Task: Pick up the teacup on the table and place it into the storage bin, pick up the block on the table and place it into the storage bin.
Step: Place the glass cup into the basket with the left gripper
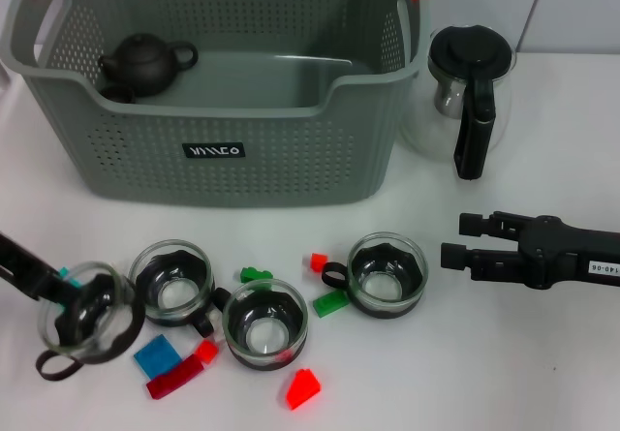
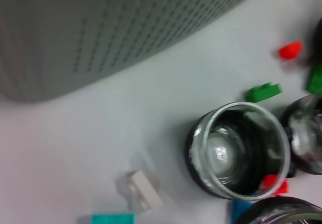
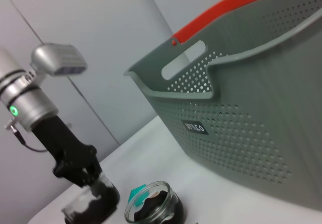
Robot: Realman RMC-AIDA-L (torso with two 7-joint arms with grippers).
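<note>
My left gripper (image 1: 70, 317) is shut on the rim of a glass teacup (image 1: 92, 307) with a black inner, at the table's front left. Its handle hangs down below it. In the right wrist view the left gripper (image 3: 83, 176) holds that teacup (image 3: 95, 201) from above. Three more teacups (image 1: 171, 281) (image 1: 263, 323) (image 1: 387, 274) stand in a row on the table. Small blocks lie among them: red (image 1: 302, 388), green (image 1: 330, 303), blue (image 1: 156, 356). The grey perforated storage bin (image 1: 223, 150) stands behind, with a black teapot (image 1: 143, 63) inside. My right gripper (image 1: 455, 240) hovers open at the right.
A glass jug (image 1: 465, 92) with a black lid and handle stands right of the bin. The left wrist view shows a teacup (image 2: 236, 156), a green block (image 2: 263, 91), a teal block (image 2: 105, 218) and a white block (image 2: 143, 190) on the white table.
</note>
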